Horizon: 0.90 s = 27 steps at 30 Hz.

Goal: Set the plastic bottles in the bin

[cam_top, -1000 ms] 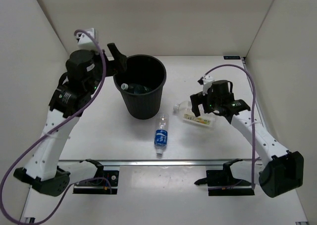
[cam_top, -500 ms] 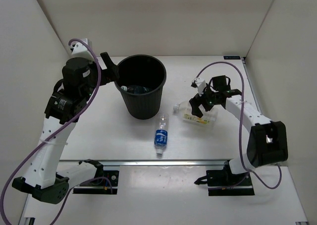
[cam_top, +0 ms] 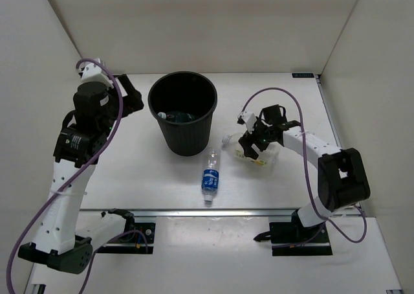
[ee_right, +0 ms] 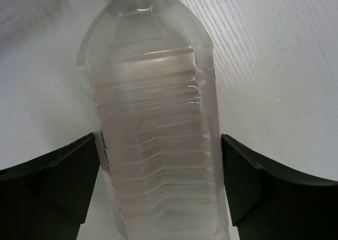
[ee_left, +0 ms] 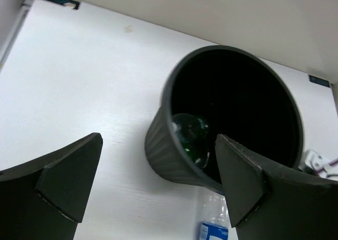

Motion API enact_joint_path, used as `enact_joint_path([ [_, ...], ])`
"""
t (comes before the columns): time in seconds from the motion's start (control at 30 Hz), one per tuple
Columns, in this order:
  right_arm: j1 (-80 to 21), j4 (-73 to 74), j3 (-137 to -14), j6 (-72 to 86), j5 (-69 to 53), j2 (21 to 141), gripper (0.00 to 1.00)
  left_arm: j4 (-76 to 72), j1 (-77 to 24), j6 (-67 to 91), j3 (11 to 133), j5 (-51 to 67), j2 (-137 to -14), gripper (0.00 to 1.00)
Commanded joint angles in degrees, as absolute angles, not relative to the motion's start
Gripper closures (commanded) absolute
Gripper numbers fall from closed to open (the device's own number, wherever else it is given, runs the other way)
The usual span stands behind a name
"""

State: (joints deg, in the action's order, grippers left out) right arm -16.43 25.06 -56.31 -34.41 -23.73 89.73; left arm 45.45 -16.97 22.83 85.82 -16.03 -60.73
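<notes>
The black bin stands at the table's middle back, and a green bottle lies inside it. The green bottle also shows through the bin's mouth in the left wrist view. My left gripper hangs open and empty just left of the bin. A clear yellow-labelled bottle lies on the table to the right of the bin. My right gripper straddles it. In the right wrist view the fingers flank the bottle closely, with a thin gap on the right side. A blue-labelled bottle lies in front of the bin.
White walls close in the table on the left, back and right. A metal rail runs along the near edge between the two arm bases. The right arm's purple cable loops above the yellow-labelled bottle.
My right gripper has swung left and down onto the yellow-labelled bottle and its jaws have narrowed around it. My left gripper has drawn back leftward from the bin's rim.
</notes>
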Motion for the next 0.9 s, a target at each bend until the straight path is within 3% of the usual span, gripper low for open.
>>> enact_joint_path([
  [0.0, -18.2, 20.4, -54.5, -32.0, -19.8, 86.5, 0.38, 47.5, -14.4, 24.4, 83.6, -16.4, -57.7, 0.01],
  [0.27, -15.6, 12.1, -60.1, -27.3, -19.7, 70.5, 0.45, 49.1, -12.6, 26.7, 80.5, -15.1, -57.2, 0.01],
  [0.43, -18.4, 1.9, -69.4, -21.0, -22.5, 67.0, 0.41, 48.0, -12.7, 26.6, 80.3, -15.6, -55.9, 0.01],
  [0.57, -23.3, -4.6, -83.6, -13.5, -29.5, 73.5, 0.42, 47.3, -12.7, 26.7, 78.6, -14.1, -55.5, 0.01],
  [0.87, -33.4, -16.4, -95.7, -2.7, -36.4, 90.7, 0.41, 44.9, -12.2, 28.0, 76.7, -10.9, -56.8, 0.01],
])
